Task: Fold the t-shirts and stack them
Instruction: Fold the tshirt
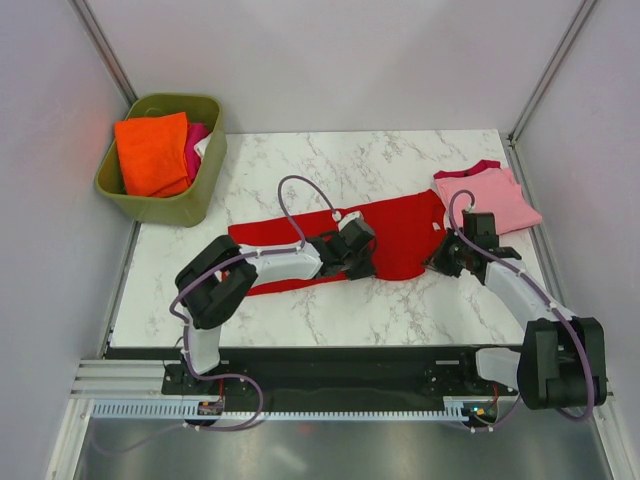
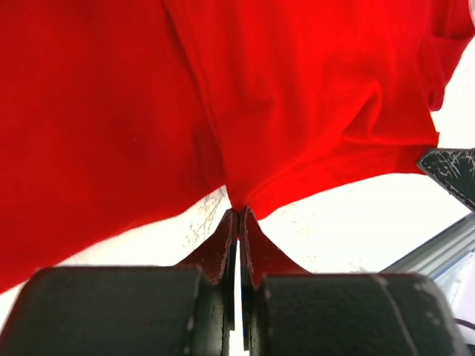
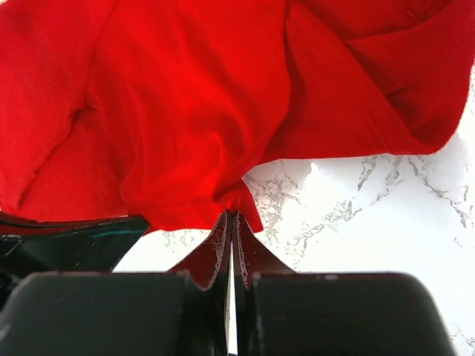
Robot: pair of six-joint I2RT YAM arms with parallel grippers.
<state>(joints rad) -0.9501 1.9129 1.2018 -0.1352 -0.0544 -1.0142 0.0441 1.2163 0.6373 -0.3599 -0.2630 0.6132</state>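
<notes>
The worktop (image 1: 330,310) is a white slab veined with grey marbling, closed in on three sides by plain pale grey panels with slim metal uprights (image 1: 105,50) in the far corners. A dark base strip and a ribbed aluminium rail (image 1: 300,385) run along its near edge, where the two arms are bolted. An olive-green tub (image 1: 190,205) sits at the far left corner, partly overhanging the slab, and holds a folded orange cloth (image 1: 152,152) with a bit of magenta cloth (image 1: 197,140) beside it. The red t-shirt (image 1: 400,235) lies across the middle of the slab as a long shape, narrow and band-like toward the left, broader and rounded at the right, with its near hem bunched and lifted where both arms meet it. The pink t-shirt (image 1: 495,195) lies flat at the far right corner with dark pink trim at its neckline, just beside the red one; whether they touch is not clear. The left tool (image 1: 352,250) sits at the near edge of the red cloth about mid-length, and the right tool (image 1: 452,252) at its right end. From the left wrist, the left tool (image 2: 237,213) has its fingers pressed together on a pinch of red fabric (image 2: 223,96) — the cloth fans upward from the tips in soft folds above the marbled surface. The right wrist view shows the same: the right tool (image 3: 231,215) is clamped tight on a gathered edge of the red cloth (image 3: 185,96), which rises in creased, draped pleats.
</notes>
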